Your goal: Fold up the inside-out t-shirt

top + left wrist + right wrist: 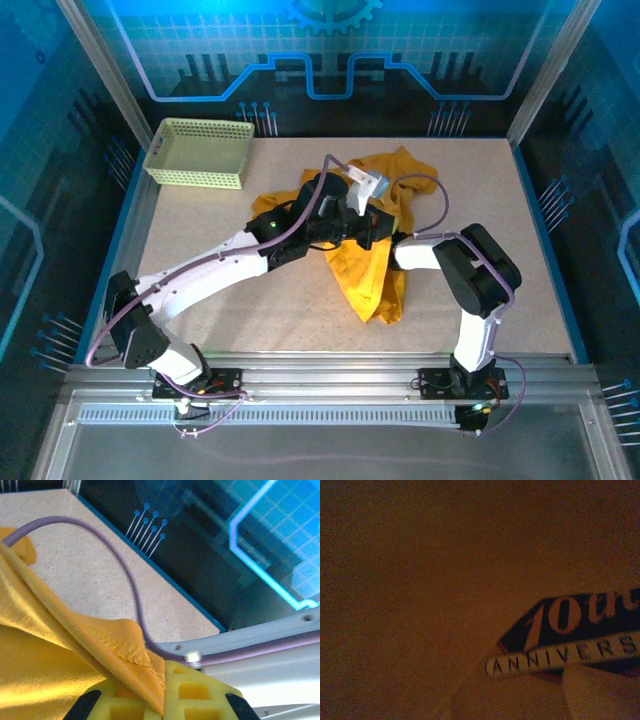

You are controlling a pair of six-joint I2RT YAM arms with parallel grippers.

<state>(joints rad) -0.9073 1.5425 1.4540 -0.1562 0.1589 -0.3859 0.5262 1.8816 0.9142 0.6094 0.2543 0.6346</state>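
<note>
The mustard-yellow inside-out t-shirt (375,275) lies crumpled at mid-table, one part trailing toward the near edge. My left gripper (368,185) is over its far part. In the left wrist view my left gripper (162,682) is shut on a stitched hem of the t-shirt (50,665), which is pinched between the yellow fingers (200,690). My right arm reaches in from the right, its wrist (372,232) against the cloth and its fingers hidden in the folds. The right wrist view is dim orange t-shirt cloth (420,580) with dark printed lettering (565,645).
A pale yellow-green mesh basket (200,152) stands at the back left of the speckled table (250,310). A purple cable (127,570) loops over the shirt. Metal frame posts and blue panels surround the table.
</note>
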